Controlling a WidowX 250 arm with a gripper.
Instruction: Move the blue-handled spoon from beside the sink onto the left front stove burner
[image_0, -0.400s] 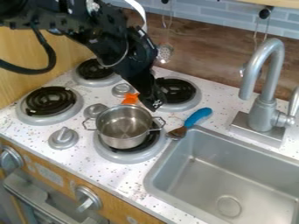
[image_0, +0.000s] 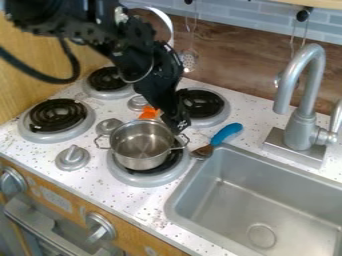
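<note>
- The gripper (image_0: 178, 126) is over the back right side of the metal pot (image_0: 141, 146), close to its rim and right handle; whether it touches the pot cannot be told.
- The jaws are dark and bunched against the dark arm, so I cannot tell whether they are apart or together, or whether they hold anything.
- The pot sits upright on the front right burner (image_0: 127, 178), hiding much of the coil. Its inside looks bare, and one looped handle shows on each side.
- Behind the pot is an orange thing (image_0: 148, 113), partly hidden by the gripper and arm; its full shape is hard to make out.
- Right of the pot, a tool with a blue handle (image_0: 228, 133) lies on the worktop (image_0: 257, 134), its brownish end by the sink corner. What kind of tool it is cannot be told.
- The back right burner (image_0: 212, 119) is partly covered by the arm.
- The sink (image_0: 230, 210) runs out of view at the right and bottom; the tap (image_0: 304, 122) stands behind it, its lever cut by the right edge.
- A slotted spoon (image_0: 190, 60) hangs at the back wall, close beside the arm.
</note>
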